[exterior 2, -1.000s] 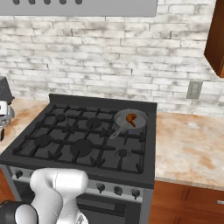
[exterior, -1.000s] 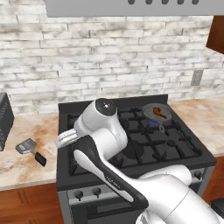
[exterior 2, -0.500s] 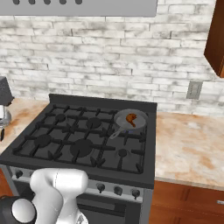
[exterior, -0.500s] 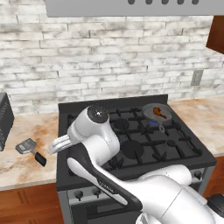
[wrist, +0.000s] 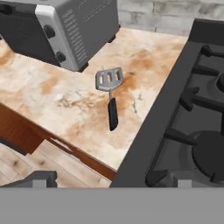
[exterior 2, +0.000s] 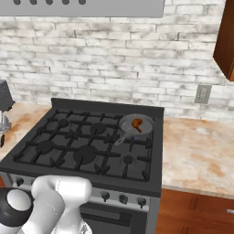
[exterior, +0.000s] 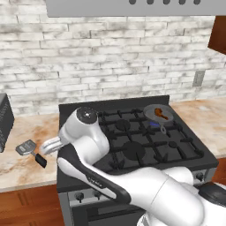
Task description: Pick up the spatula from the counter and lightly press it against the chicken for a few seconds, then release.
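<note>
My gripper [exterior: 46, 147], wide open and empty, faces the spatula [wrist: 110, 99] on the bench [wrist: 65, 103] — descending off-centre could knock its thin handle aside.

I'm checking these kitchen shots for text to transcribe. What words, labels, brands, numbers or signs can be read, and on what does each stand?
No text can be read in any view.
The toaster oven has plain dials with no markings that show.
The knobs on the stove are too small to tell.
The spatula, pan and wall outlet show no lettering.
</note>
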